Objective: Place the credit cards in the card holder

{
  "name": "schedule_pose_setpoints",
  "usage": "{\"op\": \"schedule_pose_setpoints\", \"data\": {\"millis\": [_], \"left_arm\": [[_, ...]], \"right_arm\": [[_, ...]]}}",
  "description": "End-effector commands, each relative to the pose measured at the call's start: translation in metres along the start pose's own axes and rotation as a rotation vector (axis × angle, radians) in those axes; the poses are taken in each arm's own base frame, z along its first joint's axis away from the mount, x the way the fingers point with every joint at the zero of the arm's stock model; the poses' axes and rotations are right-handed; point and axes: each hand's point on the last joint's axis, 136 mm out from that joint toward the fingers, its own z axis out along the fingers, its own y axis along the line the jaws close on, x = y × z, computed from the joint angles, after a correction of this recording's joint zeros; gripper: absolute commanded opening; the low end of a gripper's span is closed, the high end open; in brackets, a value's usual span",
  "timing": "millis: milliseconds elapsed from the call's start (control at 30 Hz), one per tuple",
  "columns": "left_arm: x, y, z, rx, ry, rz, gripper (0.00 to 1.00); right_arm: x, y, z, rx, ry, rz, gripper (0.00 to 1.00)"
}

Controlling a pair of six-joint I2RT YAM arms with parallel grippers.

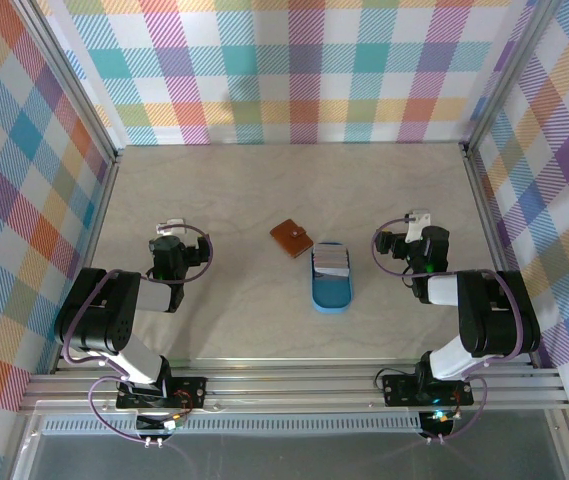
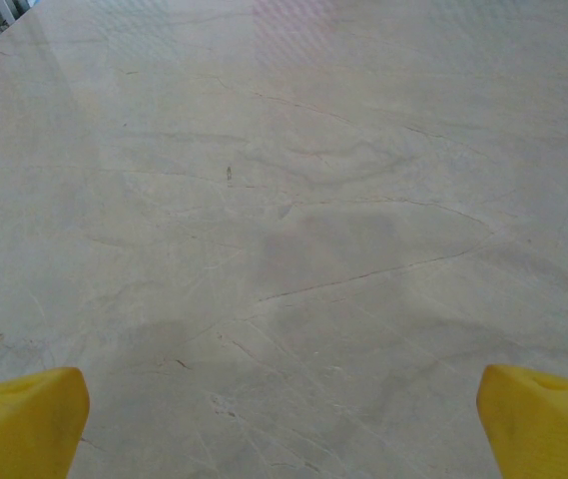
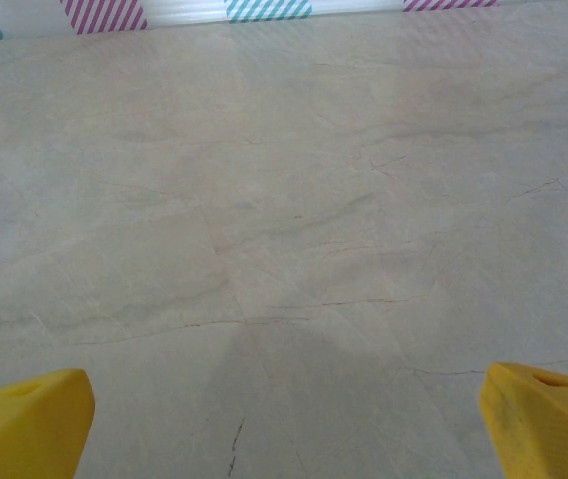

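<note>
The reddish-brown card holder [image 1: 291, 238] lies shut on the table near the middle. Just right of it and nearer to me sits a blue oval tray [image 1: 331, 291], and the pale grey credit cards [image 1: 331, 264] lie stacked in its far half. My left gripper [image 1: 170, 228] rests well to the left of the card holder, and its yellow fingertips [image 2: 26, 419] stand wide apart over bare table. On the other side, my right gripper [image 1: 416, 222] sits to the right of the tray, open as well, with yellow fingertips [image 3: 28, 419] over bare table and nothing between them.
Plaid walls close the table [image 1: 224, 190] in at the back and on both sides, with metal rails along the edges. The arm bases [image 1: 160, 392] stand at the near edge.
</note>
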Motion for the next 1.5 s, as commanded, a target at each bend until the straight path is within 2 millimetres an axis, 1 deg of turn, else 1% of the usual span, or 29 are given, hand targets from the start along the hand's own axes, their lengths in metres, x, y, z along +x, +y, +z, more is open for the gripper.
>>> {"op": "schedule_pose_setpoints", "data": {"millis": [0,200,233,300,333,400,433,500,567,633,700,733,800,833,900,967,1033,1133,1200,1300,1367,1467], "left_arm": [[-0.012,0.000,0.003,0.014,-0.032,-0.017,1.00],[-0.012,0.001,0.003,0.013,-0.033,-0.019,1.00],[-0.013,0.002,0.002,0.009,-0.037,-0.020,1.00],[-0.019,0.009,-0.001,-0.032,-0.055,-0.037,1.00],[-0.025,0.013,-0.006,-0.055,-0.059,-0.050,1.00],[-0.041,0.017,-0.016,-0.086,-0.058,-0.047,1.00],[-0.051,0.017,-0.024,-0.104,-0.061,-0.037,1.00],[-0.078,0.015,-0.041,-0.106,-0.084,-0.101,1.00],[-0.104,0.001,-0.062,-0.011,-0.087,-0.200,1.00],[-0.128,-0.016,-0.081,0.106,-0.087,-0.310,0.99],[-0.141,-0.034,-0.099,0.223,-0.056,-0.405,0.98],[-0.147,-0.049,-0.109,0.316,-0.037,-0.422,0.98],[-0.151,-0.071,-0.125,0.454,0.007,-0.465,0.98],[-0.152,-0.084,-0.133,0.537,0.038,-0.473,0.98],[-0.148,-0.102,-0.143,0.648,0.105,-0.499,0.97],[-0.137,-0.118,-0.146,0.726,0.197,-0.533,0.97],[-0.124,-0.132,-0.143,0.764,0.298,-0.549,0.95],[-0.101,-0.152,-0.129,0.744,0.424,-0.554,0.93],[-0.090,-0.163,-0.117,0.714,0.484,-0.567,0.92],[-0.083,-0.184,-0.099,0.722,0.534,-0.629,0.89],[-0.075,-0.197,-0.084,0.712,0.576,-0.678,0.84],[-0.061,-0.216,-0.064,0.691,0.639,-0.699,0.76]], "right_arm": [[-0.007,-0.001,0.000,-0.002,-0.028,0.000,0.99],[-0.007,0.000,-0.001,-0.001,-0.034,-0.002,0.99],[-0.009,0.001,-0.002,-0.007,-0.043,-0.006,0.99],[-0.018,0.004,-0.009,-0.016,-0.058,-0.015,0.95],[-0.028,0.003,-0.017,0.001,-0.053,-0.004,0.95],[-0.040,-0.001,-0.031,0.035,-0.003,0.046,0.94],[-0.049,0.002,-0.040,0.025,0.003,0.071,0.94],[-0.066,0.014,-0.055,-0.028,-0.009,0.119,0.92],[-0.082,0.032,-0.071,-0.117,-0.006,0.177,0.89],[-0.089,0.048,-0.084,-0.187,0.044,0.226,0.87],[-0.091,0.066,-0.095,-0.248,0.106,0.250,0.85],[-0.089,0.075,-0.101,-0.276,0.142,0.256,0.83],[-0.084,0.092,-0.111,-0.322,0.195,0.266,0.80],[-0.081,0.104,-0.117,-0.357,0.227,0.262,0.78],[-0.076,0.125,-0.129,-0.411,0.280,0.236,0.77],[-0.071,0.149,-0.141,-0.469,0.329,0.187,0.76],[-0.066,0.164,-0.147,-0.486,0.373,0.162,0.77],[-0.061,0.179,-0.147,-0.499,0.439,0.171,0.77],[-0.058,0.185,-0.142,-0.490,0.482,0.162,0.76],[-0.056,0.192,-0.130,-0.473,0.531,0.130,0.75],[-0.056,0.194,-0.121,-0.459,0.559,0.124,0.74],[-0.055,0.197,-0.111,-0.453,0.576,0.128,0.74]]}}
